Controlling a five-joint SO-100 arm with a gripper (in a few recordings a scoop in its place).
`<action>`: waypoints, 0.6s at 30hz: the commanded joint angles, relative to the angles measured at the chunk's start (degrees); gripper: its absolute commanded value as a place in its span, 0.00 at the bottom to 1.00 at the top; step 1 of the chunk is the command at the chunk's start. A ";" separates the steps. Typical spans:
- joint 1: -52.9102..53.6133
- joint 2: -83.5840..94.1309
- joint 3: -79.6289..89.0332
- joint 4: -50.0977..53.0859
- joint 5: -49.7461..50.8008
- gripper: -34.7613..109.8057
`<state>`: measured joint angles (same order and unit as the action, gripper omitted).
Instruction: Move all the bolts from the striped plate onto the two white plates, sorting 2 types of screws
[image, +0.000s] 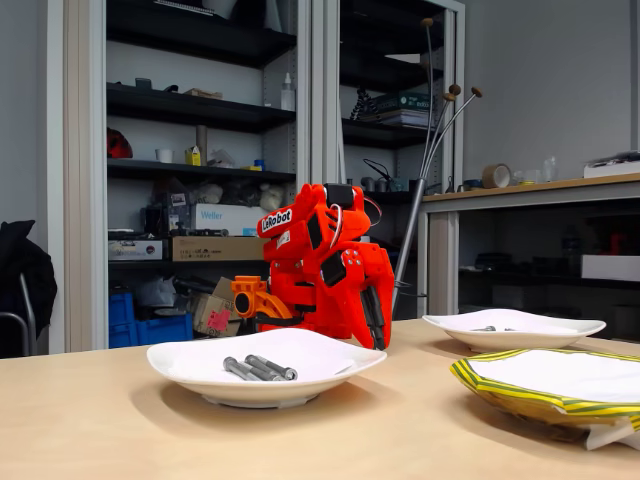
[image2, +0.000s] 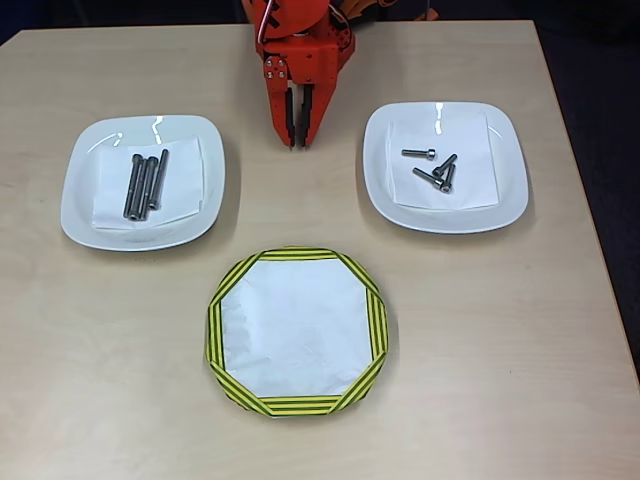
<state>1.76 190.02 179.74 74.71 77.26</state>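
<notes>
The striped plate (image2: 296, 331) (image: 560, 392) sits at the table's near middle, holding just a white paper sheet. In the overhead view, four long bolts (image2: 145, 183) (image: 259, 368) lie side by side on the left white plate (image2: 82, 195) (image: 190, 365). Four short bolts (image2: 433, 168) (image: 492, 328) lie on the right white plate (image2: 510, 180) (image: 560, 330). My red gripper (image2: 298, 140) (image: 377, 335) is folded back at the table's far edge between the white plates, pointing down, its jaws shut with nothing in them.
White paper sheets line all three plates. Behind the table stand shelves with boxes and a side counter (image: 530, 188). Bare tabletop (image2: 480, 360) surrounds the plates.
</notes>
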 joint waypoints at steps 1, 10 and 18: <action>0.62 0.35 0.26 0.44 0.44 0.26; 0.62 0.35 0.26 0.44 0.44 0.26; 0.62 0.35 0.26 0.44 0.44 0.26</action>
<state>1.76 190.02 179.74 74.71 77.26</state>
